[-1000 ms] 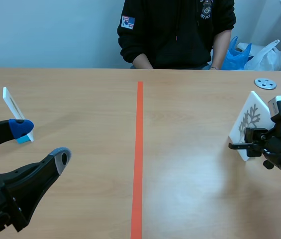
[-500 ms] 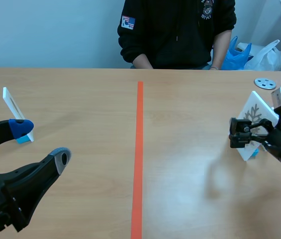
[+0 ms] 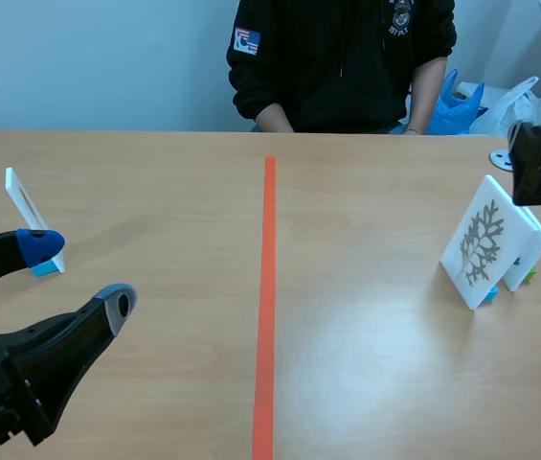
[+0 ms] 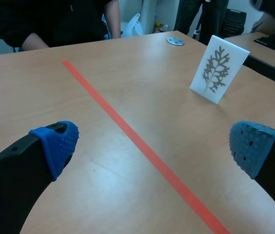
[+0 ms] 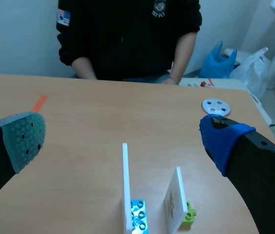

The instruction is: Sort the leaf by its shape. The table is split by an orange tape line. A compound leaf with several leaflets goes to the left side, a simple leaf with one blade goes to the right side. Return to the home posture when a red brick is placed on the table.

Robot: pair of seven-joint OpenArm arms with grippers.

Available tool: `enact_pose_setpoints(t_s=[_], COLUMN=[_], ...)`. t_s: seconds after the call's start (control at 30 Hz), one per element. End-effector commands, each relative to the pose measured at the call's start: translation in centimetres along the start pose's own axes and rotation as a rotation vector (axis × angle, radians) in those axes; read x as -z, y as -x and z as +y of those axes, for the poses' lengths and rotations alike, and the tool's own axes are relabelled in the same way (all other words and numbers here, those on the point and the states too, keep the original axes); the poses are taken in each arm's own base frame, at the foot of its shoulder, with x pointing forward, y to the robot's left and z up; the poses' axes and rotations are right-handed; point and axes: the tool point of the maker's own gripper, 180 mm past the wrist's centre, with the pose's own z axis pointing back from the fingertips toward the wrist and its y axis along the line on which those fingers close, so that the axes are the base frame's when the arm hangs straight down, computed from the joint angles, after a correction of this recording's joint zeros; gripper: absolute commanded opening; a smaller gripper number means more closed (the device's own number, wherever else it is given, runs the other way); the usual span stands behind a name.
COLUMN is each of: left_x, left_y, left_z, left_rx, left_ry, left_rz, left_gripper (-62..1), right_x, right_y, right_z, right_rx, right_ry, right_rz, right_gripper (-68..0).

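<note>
1. Your right claw [image 5: 122,140] is hanging wide open and carrying nothing. The compound-leaf card [image 3: 481,244] is standing directly below the gap between its fingers, edge-on to it and clipped upright in a blue brick [image 5: 138,214].
2. You're dealing with what looks like a thin, stiff white board. I'm judging it to be light, smooth-faced and likely slippery, and top-heavy on that small base, so a sideways nudge could tip it.
3. You're best pinching across the two flat faces near the top edge, with the pads square to the board. Keep off the printed leaf's side edges, where the pads would be finding little to hold.
4. A second card [image 5: 176,197] on a green brick [image 5: 189,213] is sitting just beside the first, on the claw's blue-pad side. The finger going into that narrow gap is risking a knock.
5. Your left claw [image 4: 153,146] is also gaping wide and empty, and the leaf card is sitting well ahead of it, past the orange tape line [image 3: 268,287]. Another white card [image 3: 23,206] is standing just beyond its blue-padded finger.
6. For containers, you're only seeing a blue plastic bag [image 5: 217,61] and a white plastic bag [image 5: 254,68], far ahead of the right claw beside the person. I cannot tell what they are holding.
</note>
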Motion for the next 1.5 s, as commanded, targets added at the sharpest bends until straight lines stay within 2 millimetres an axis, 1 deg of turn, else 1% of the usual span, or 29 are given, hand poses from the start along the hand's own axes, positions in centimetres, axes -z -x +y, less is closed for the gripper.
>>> enact_pose_setpoints(t_s=[0.0, 0.1, 0.17, 0.27, 0.43, 0.53, 0.63, 0.83, 1.03, 1.47], left_x=[0.0, 0.0, 0.0, 0.0, 0.0, -0.2, -0.3, -0.3, -0.1, -0.1], left_y=[-0.3, -0.1, 0.1, 0.3, 0.8, 1.1, 1.2, 1.4, 0.3, 0.4], left_z=[0.2, 0.2, 0.2, 0.2, 0.3, 0.3, 0.4, 0.3, 0.0, 0.0], left_rx=[0.001, 0.002, 0.002, 0.002, 0.006, 0.013, 0.024, 0.001, 0.023, 0.025], left_ry=[-0.004, -0.004, -0.004, -0.004, -0.006, 0.000, 0.007, -0.004, -0.044, -0.045], left_rz=[-0.010, 0.002, 0.015, 0.028, 0.053, 0.077, 0.090, 0.126, 0.119, 0.129], left_gripper=[1.4, 1.4, 1.4, 1.4, 1.4, 1.4, 1.4, 1.4, 1.4, 1.4], right_x=[-0.5, -2.1, -3.2, -5.0, -7.6, -8.9, -9.6, -10.1, -10.0, -9.9], right_y=[-1.7, -2.7, -2.4, -1.4, 0.6, 1.6, 2.3, 3.0, 2.8, 2.9], right_z=[-0.4, 0.1, 0.5, 1.6, 4.5, 5.2, 5.4, 5.4, 5.3, 4.9], right_rx=[-0.020, -0.026, -0.012, 0.040, 0.088, 0.100, 0.111, 0.098, 0.081, 0.067], right_ry=[-0.016, -0.063, -0.090, -0.154, -0.299, -0.328, -0.334, -0.331, -0.325, -0.303], right_rz=[-0.033, -0.029, -0.005, 0.037, 0.117, 0.157, 0.186, 0.213, 0.204, 0.206], right_gripper=[0.4, 0.4, 0.4, 0.4, 0.4, 0.4, 0.4, 0.4, 0.4, 0.4])
